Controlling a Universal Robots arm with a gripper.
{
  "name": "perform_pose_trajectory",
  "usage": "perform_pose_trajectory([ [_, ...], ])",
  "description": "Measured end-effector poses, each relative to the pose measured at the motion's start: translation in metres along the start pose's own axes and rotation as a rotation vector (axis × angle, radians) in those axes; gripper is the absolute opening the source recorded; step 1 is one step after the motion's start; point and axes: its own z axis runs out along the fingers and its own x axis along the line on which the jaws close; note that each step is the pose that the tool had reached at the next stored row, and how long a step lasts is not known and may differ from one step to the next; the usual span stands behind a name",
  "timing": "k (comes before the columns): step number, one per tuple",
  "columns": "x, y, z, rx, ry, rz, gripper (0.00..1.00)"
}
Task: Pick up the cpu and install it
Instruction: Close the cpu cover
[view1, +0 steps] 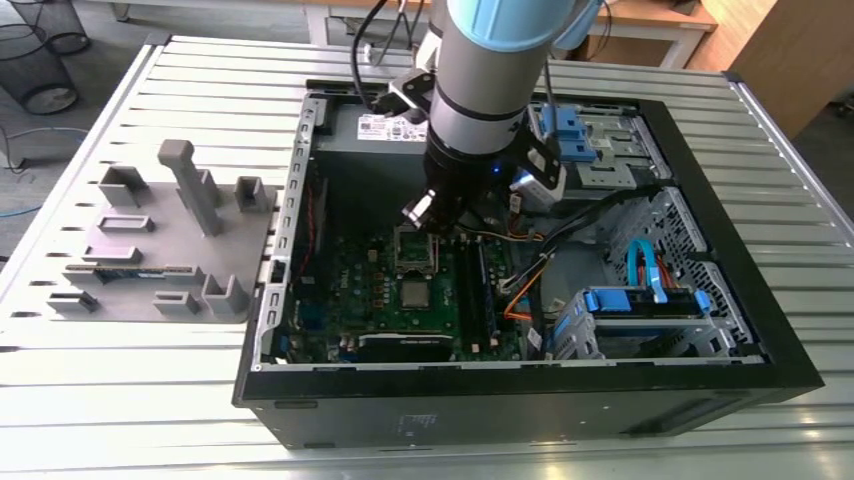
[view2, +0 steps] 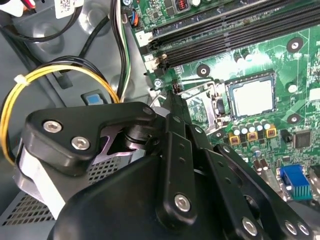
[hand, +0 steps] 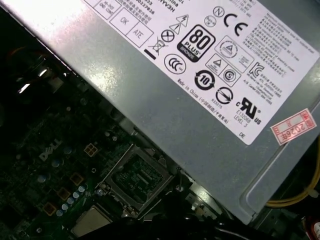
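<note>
The tool (view1: 434, 220) hangs low inside the open computer case (view1: 534, 400), just above the open socket (view1: 414, 252) on the green motherboard (view1: 354, 290). It is closed: in the second wrist view its black linkage narrows to a tip (view2: 174, 102) over the socket's silver frame. Nothing shows in its grasp.

The cpu (view1: 418, 293) lies flat in the socket just beside its open frame, on the side away from the power supply (hand: 165, 100), apart from the tool. Its dull silver top faces up in both wrist views (view2: 252, 96) (hand: 92, 221). The open frame shows the green board through it.

Room is tight. The grey power supply stands close behind the socket, and the long black memory slots (view2: 235, 30) run along the socket's other flank, toward the exterior view's right. A yellow cable (view2: 60, 75) loops near the tool's body. Farther to the exterior view's right, cables cross the case toward a drive cage with blue tabs (view1: 641, 310).

The case sits on a slatted metal desk (view1: 134, 400). A grey fixture (view1: 147, 250) with upright posts rests on the desk at the exterior view's left, just beside the case wall.
</note>
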Motion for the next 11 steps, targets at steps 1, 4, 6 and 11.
perform_pose_trajectory([
  [1,-0.0008,-0.0009,0.0011,-0.0003,0.0006,-0.002,0.11],
  [4,-0.0029,-0.0033,0.0046,-0.0009,0.0012,-0.002,0.11],
  [6,-0.0029,-0.0039,0.0082,-0.0008,0.0012,-0.003,0.11],
  [11,-0.0028,-0.0044,0.0138,-0.0011,0.0015,-0.006,0.11],
])
